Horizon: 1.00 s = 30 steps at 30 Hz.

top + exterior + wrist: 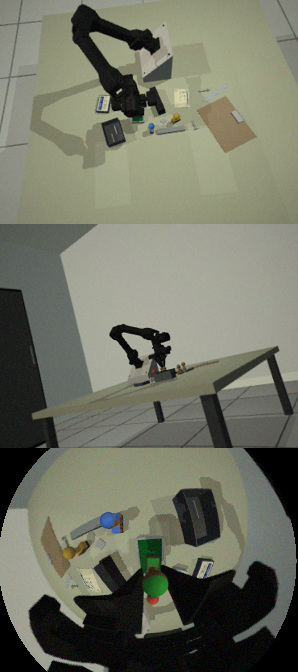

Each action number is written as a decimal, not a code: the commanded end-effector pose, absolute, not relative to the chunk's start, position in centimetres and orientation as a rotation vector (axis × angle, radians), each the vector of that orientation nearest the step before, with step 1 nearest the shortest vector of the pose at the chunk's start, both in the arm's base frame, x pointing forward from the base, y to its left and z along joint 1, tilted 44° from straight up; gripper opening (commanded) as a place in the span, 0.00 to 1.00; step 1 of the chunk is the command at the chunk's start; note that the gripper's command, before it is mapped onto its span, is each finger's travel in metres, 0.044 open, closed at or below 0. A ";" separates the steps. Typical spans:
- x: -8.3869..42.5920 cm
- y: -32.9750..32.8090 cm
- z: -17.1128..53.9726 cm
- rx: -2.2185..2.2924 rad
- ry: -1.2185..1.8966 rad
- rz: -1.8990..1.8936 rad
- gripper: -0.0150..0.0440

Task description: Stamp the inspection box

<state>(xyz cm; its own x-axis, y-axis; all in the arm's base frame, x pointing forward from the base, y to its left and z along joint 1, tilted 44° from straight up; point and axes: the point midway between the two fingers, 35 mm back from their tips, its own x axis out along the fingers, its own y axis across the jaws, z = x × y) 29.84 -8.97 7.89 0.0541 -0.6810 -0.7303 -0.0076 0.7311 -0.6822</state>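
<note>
Pinching the green-knobbed stamp between the fingers of the hand; taking this, by its colour, for the PASS stamp. Hanging over or just beside the green ink pad, near its lower edge in the wrist view; impossible to tell from here whether touching it.

Looks about upright, with a round knob on top and a brown, wood-like body below. Will likely handle as light and stiff, not fragile, but apt to roll or tilt if pinched on the curve of the knob. Best to take hold low on the body, square across it, leaving the printing face free. Probably at the inking step, with the print and the return to the bench still to do.

To ink, press straight down on the pad, lightly and evenly, then lift without sliding. Next, carry across to the pale card, off to one side of the pad. Could smear if twisting in the grip, or knock the red-knobbed stamp near the pad.
</note>
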 end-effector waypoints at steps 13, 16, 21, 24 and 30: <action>29.9 -7.4 9.7 -0.599 1.432 -0.566 0.25; 30.1 -6.0 8.5 -0.597 1.434 -0.552 0.25; 30.2 -3.2 6.1 -0.595 1.440 -0.526 0.25; 30.0 -1.6 4.7 -0.595 1.444 -0.514 0.25; 29.2 1.5 1.8 -0.600 1.453 -0.496 0.25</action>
<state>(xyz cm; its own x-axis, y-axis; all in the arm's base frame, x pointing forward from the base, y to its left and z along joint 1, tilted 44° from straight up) 29.91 0.45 3.19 0.0764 -0.6470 -0.7587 -0.0349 0.7587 -0.6505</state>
